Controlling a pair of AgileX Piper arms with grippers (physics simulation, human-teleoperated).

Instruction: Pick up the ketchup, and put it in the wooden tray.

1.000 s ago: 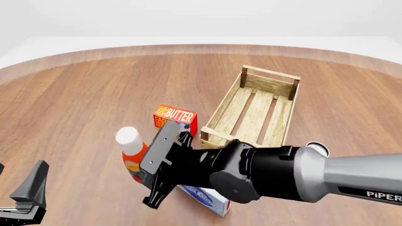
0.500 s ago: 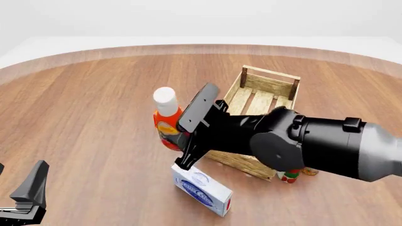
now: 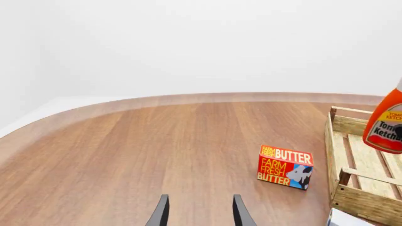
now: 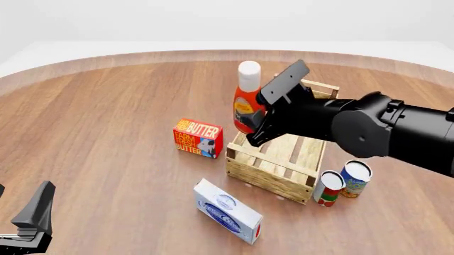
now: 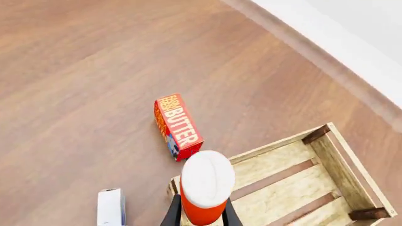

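Clamped in the right gripper point(image 4: 257, 118), the ketchup point(image 4: 246, 101) is held over the wooden tray point(image 4: 284, 139); a tilted release risks toppling.

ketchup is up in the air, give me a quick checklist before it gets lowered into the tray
1. Grip: the right gripper is closed on the ketchup below its white cap, bottle upright. ok
2. Height: the bottle hangs above the wooden tray, clear of its rails. ok
3. Position over the tray: the right wrist view shows the bottle above the tray's near end by the corner, not the middle. not ok
4. Landing spot: the slats that show are bare. ok
5. Neighbours: the butter box and the two cans stand outside the tray. ok
6. Left gripper: open and low, away from the tray. ok
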